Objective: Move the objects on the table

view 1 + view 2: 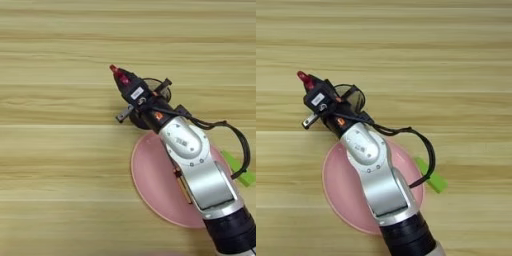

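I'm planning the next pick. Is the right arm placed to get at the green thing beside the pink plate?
No. The green thing lies bare on the table, right of the pink plate; only the arm's black cable loops near it.

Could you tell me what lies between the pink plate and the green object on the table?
In the right eye view, the looping black cable hangs between the round pink plate and the flat green object, over bare wood.

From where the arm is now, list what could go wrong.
1. The gripper shows a red tip, but the arm hides how it is held; it might slip.
2. The forearm crosses over the pink plate, so lowering it could knock the plate.
3. The black cable loops beside a green item and could drag it.
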